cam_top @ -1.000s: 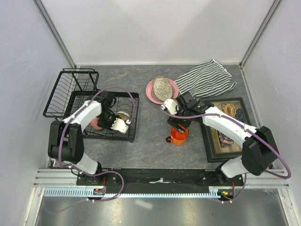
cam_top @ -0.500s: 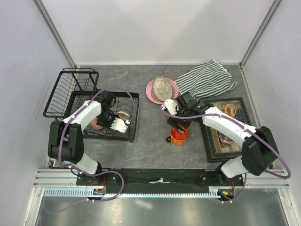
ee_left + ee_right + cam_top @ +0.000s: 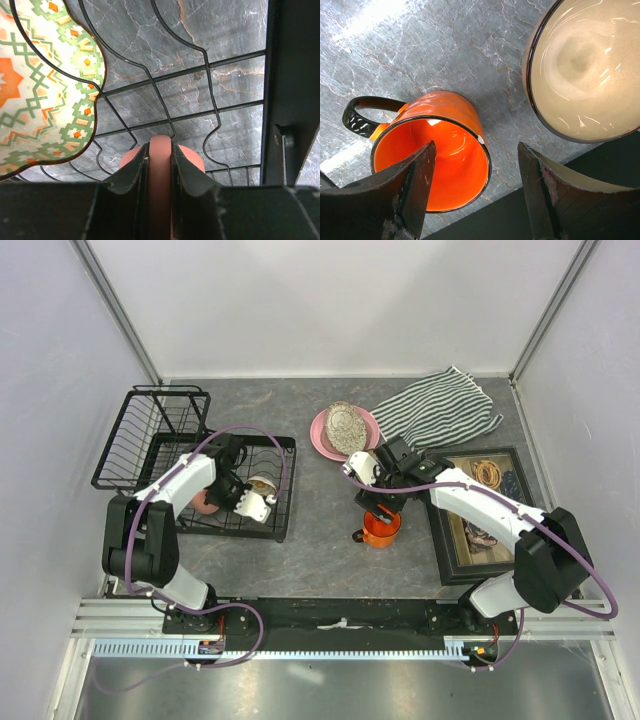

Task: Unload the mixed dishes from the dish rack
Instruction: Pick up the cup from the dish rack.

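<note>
Presently we note the left gripper (image 3: pixel 159 150) pinching the pink mug (image 3: pixel 192 160) between its fingers, inside the rack (image 3: pixel 165 117); lifting may snag on it or bump the floral bowl (image 3: pixel 45 100) just right; right gripper (image 3: pixel 475 147) gapes astride the rim of the orange mug (image 3: pixel 445 150).

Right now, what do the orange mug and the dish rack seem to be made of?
The orange mug: probably glazed ceramic; glossy, with bright reflections, black rim and handle. The dish rack: thin black wire, likely coated metal; dull finish, uniform bends.

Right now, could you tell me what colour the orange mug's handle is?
Black; the handle shows best in the right wrist view.
</note>
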Robot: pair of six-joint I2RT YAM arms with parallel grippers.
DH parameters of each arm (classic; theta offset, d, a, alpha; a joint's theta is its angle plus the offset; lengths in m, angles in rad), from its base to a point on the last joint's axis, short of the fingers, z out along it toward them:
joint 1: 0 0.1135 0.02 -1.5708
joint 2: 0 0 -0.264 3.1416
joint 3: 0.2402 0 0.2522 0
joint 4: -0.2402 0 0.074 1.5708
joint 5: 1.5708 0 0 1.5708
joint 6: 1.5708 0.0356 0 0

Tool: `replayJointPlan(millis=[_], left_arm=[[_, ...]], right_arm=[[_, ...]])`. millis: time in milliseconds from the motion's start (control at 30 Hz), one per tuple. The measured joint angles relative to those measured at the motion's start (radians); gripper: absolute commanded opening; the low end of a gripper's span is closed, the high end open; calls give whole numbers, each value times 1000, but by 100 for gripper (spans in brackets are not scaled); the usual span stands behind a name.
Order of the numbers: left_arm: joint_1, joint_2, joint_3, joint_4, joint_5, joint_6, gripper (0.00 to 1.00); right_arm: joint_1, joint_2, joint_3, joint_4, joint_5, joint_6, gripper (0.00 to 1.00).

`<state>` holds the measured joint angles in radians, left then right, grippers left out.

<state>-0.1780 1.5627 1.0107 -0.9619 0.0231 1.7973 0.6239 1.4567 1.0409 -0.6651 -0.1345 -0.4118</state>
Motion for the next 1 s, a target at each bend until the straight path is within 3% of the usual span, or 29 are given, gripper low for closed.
replayJointPlan(millis=[333, 1000], left_arm=[[-26, 0, 22, -20, 31, -74, 1], [-95, -1, 204, -198, 143, -185, 2]], right_arm=[[0, 7, -1, 3, 0, 0, 75], [0, 11, -5, 14, 0, 0, 75]])
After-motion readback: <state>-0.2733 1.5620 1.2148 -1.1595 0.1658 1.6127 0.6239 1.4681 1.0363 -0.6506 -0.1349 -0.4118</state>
